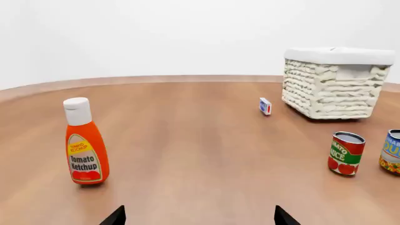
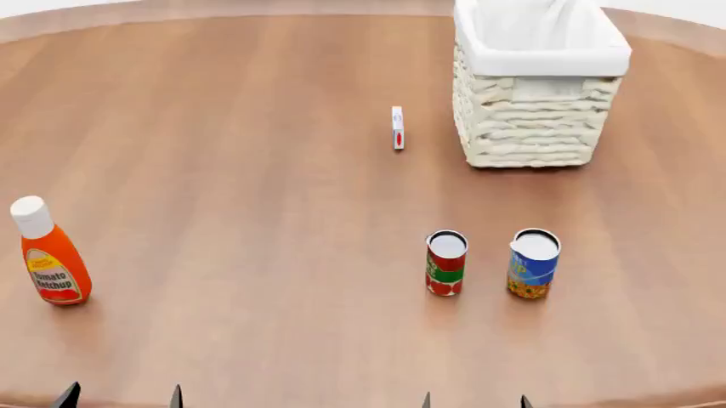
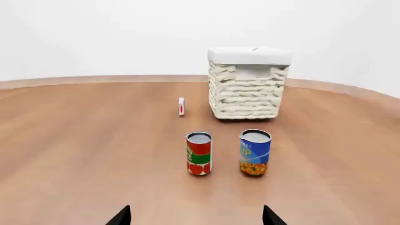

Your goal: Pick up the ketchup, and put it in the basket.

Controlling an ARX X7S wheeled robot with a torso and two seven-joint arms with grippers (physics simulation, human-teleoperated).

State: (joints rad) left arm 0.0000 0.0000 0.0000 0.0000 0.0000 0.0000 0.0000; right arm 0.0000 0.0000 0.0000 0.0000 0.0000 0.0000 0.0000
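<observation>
The ketchup [image 2: 51,257], an orange-red squeeze bottle with a white cap, stands upright at the table's left; it also shows in the left wrist view [image 1: 85,145]. The basket [image 2: 533,93], cream-white wicker with a white liner, stands at the back right, also in the left wrist view [image 1: 334,82] and the right wrist view [image 3: 248,83]. My left gripper [image 2: 121,396] is open and empty at the near edge, short of the ketchup; only its black tips show [image 1: 198,216]. My right gripper [image 2: 474,399] is open and empty near the front edge, its tips in the right wrist view [image 3: 196,216].
A red-and-green can [image 2: 446,263] and a blue can [image 2: 533,263] stand side by side in front of the basket. A small white box with a red spot [image 2: 397,127] stands left of the basket. The round wooden table [image 2: 250,170] fills the view.
</observation>
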